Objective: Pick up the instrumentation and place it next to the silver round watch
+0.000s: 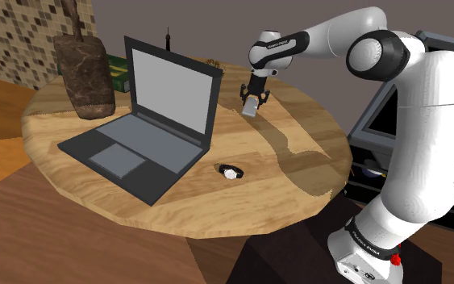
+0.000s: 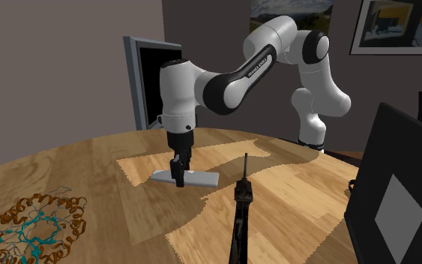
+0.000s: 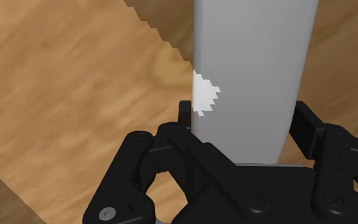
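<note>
You see the arm (image 1: 410, 105) arched out over the round wooden surface (image 1: 297, 173), its wrist bent so the tool (image 1: 253, 105) points straight down. The tool grips the flat grey instrument (image 2: 202, 178) across its width, low over the surface. The instrument is beside the open laptop (image 1: 148, 121) and well apart from the watch (image 1: 231, 171).

One table (image 1: 297, 185), one laptop (image 1: 148, 121), one watch (image 1: 231, 171), one slab (image 2: 202, 178), one sack (image 1: 84, 73), one book (image 1: 120, 71), two wall pictures (image 2: 393, 26) at upper right.
</note>
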You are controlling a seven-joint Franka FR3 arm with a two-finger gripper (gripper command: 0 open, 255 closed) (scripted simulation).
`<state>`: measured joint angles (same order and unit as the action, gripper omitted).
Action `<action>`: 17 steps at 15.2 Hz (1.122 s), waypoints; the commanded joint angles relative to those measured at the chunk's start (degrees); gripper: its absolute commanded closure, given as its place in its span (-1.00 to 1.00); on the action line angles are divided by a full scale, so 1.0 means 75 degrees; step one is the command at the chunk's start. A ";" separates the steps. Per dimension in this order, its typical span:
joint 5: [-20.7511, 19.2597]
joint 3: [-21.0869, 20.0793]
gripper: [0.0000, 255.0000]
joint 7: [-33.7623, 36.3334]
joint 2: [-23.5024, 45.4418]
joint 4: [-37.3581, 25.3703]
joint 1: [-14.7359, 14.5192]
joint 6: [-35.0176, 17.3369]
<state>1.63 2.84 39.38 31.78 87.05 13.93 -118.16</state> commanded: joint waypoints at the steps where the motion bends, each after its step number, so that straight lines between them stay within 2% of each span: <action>1: 0.0000 0.0000 1.00 0.0000 0.0001 0.0000 0.0000 -0.0001; 5: 0.0000 0.0000 1.00 0.0000 -0.0001 0.0004 0.0000 -0.0002; 17: -0.0024 0.0013 1.00 0.0015 -0.0390 -0.0639 -0.0002 0.1028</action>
<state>1.45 2.94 39.47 28.79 83.04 13.91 -111.17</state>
